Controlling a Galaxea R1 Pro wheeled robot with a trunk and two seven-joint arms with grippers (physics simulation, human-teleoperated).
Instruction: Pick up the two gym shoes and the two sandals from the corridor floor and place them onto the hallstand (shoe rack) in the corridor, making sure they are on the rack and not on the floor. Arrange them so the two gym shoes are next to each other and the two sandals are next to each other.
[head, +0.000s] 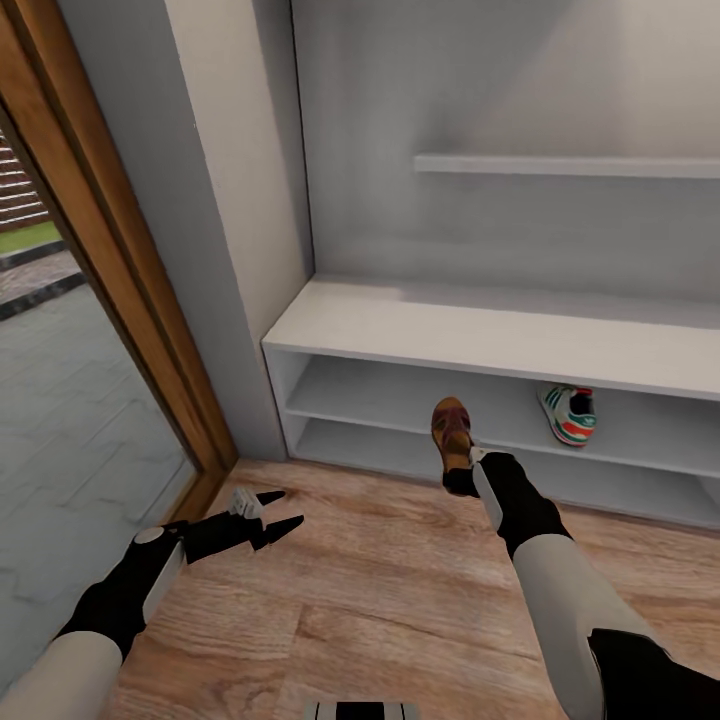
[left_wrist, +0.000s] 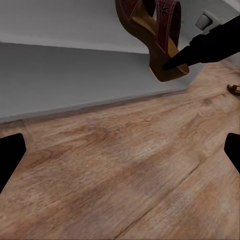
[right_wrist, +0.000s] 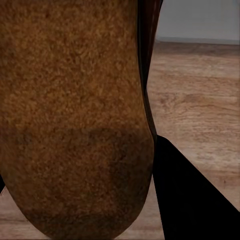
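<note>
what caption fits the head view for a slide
Right gripper holds a brown sandal before the hallstand, one gym shoe shelved, left gripper open.

second sandal (left_wrist: 233, 89) cut off, gym shoe (head: 569, 414) half-hidden

Brown sandal (head: 451, 428) held off the floor (head: 380, 600), toe toward 12 o'clock, at the rack (head: 480, 340) front. Second sandal (left_wrist: 233, 90) on floor. White sneaker (head: 569, 414), green stripes, on middle shelf, at 3 o'clock of held sandal.
</note>
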